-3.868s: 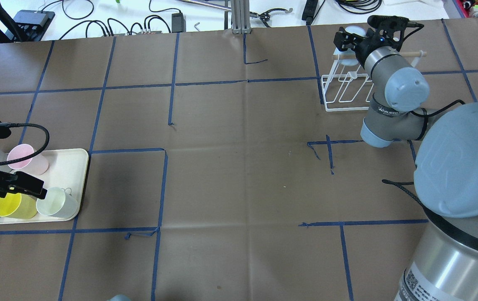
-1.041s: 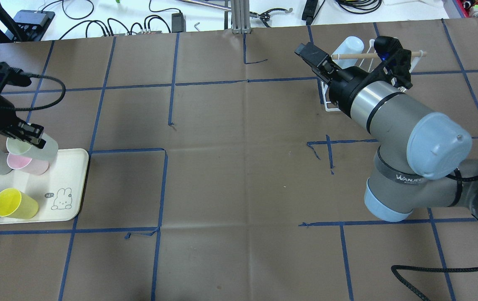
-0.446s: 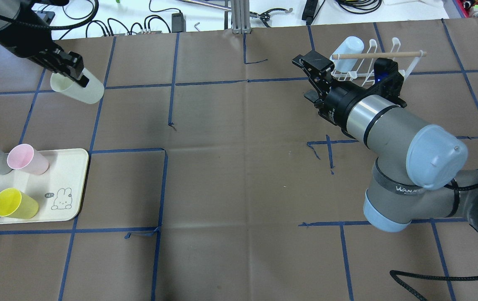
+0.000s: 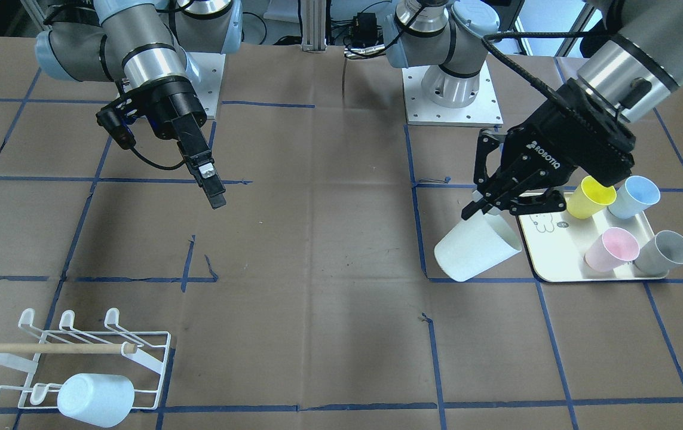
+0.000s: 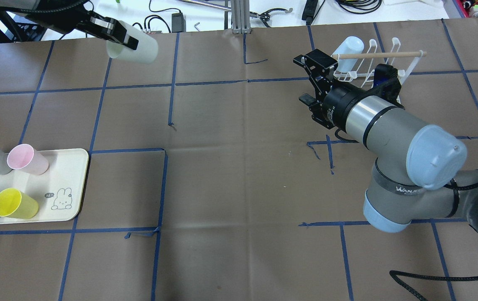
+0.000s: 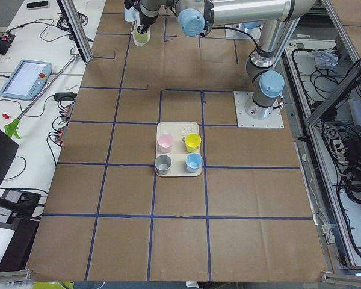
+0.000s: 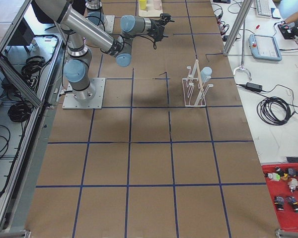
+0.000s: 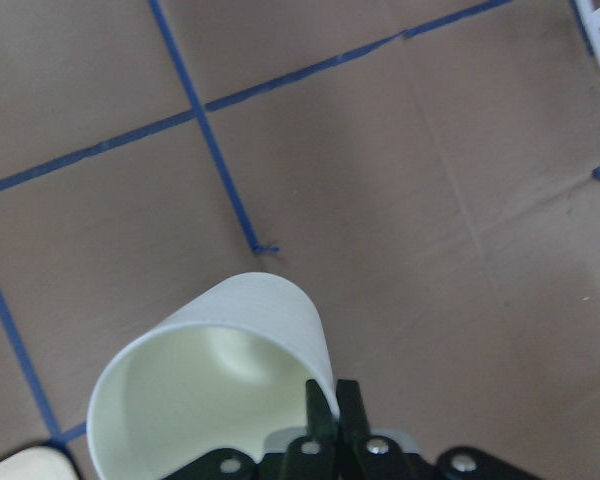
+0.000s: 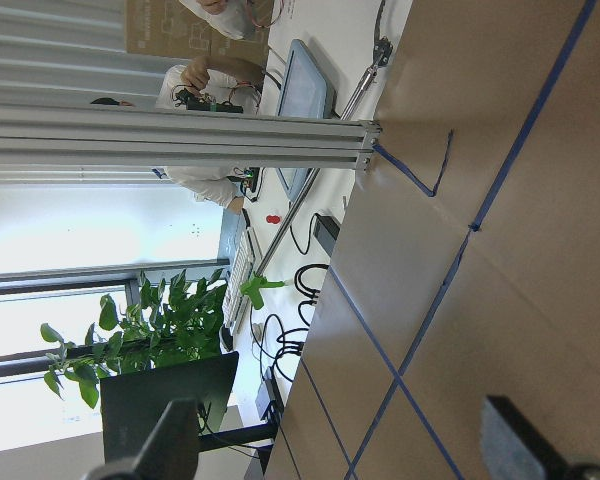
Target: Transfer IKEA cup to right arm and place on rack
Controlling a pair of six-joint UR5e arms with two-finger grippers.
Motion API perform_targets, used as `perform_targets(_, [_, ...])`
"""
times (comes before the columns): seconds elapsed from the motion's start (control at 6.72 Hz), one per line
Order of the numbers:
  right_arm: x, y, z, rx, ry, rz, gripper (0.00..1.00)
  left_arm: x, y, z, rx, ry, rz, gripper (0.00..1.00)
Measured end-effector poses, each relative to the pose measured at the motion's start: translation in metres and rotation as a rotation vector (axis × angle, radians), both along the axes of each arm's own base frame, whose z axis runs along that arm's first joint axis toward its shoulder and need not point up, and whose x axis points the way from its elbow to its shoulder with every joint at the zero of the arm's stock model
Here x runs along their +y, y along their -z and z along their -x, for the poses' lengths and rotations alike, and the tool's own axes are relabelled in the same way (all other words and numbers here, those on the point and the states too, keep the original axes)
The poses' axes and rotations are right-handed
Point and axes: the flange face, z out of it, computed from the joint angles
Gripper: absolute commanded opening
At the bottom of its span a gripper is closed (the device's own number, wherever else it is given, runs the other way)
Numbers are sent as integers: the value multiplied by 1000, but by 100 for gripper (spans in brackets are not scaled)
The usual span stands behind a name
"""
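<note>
Since the earlier frames the left hand (image 5: 125,39) has carried the pale green cup (image 5: 138,49) away from the tray (image 5: 75,184). Its fingers are clamped on the cup's rim, and the cup hangs sideways just beneath them. The right hand (image 5: 312,81), fingers apart and empty, is well apart from the cup, beside the rack (image 5: 372,67).

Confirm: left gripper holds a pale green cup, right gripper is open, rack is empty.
Wrong on the rack: it carries one pale blue cup, as the front-facing view shows. The left gripper does hold the pale green cup, and the right gripper is open.
</note>
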Motion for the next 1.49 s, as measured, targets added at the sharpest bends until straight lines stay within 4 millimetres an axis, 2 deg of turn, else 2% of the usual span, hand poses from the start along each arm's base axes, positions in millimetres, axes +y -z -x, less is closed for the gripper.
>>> perform_targets(0.3, [-1,3,-1,-36,12,-39,100,8,28,39,85,59,222,0])
perform_targets(0.6, [0,6,-7,-82,16,-93,100,34,62,78,147,73,356,0])
perform_targets(0.74, [1,7,-11,-100,17,-109,100,54,83,93,185,91,399,0])
perform_targets(1.19, [2,6,-22,-170,30,-155,100,113,128,110,337,65,456,1])
perform_targets(1.49, [5,2,-44,-202,-3,-174,100,134,136,120,375,81,446,1])
